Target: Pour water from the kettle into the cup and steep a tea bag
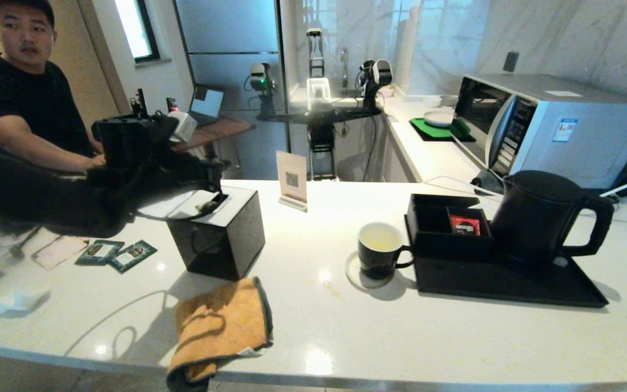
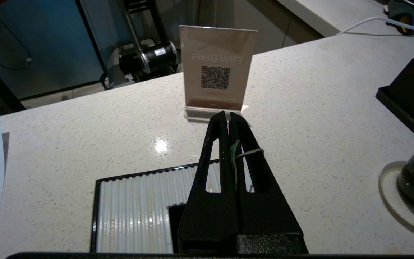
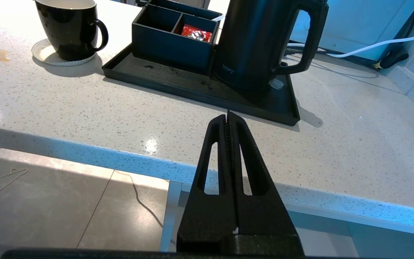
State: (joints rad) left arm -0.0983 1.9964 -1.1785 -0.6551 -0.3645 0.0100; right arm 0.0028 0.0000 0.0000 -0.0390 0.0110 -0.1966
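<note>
Head view: a glossy white speckled counter in a kitchen; the cup stands just left of the matte black tray bearing the tall kettle. Left wrist view: the left gripper is clamped on a greenish scrap with string, above a ribbed black box. Right wrist view: the right gripper, fingers together, hangs before the tray.

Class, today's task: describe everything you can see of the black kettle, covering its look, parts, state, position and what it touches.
The kettle is a tall, matte black, jug-shaped vessel, plastic by its look, with a black lid on top and a large looped handle facing away from the cup. It stands upright at the far end of a black tray, right beside the compartment box holding a red sachet. Small pale lettering marks its lower body. No gripper touches it.
</note>
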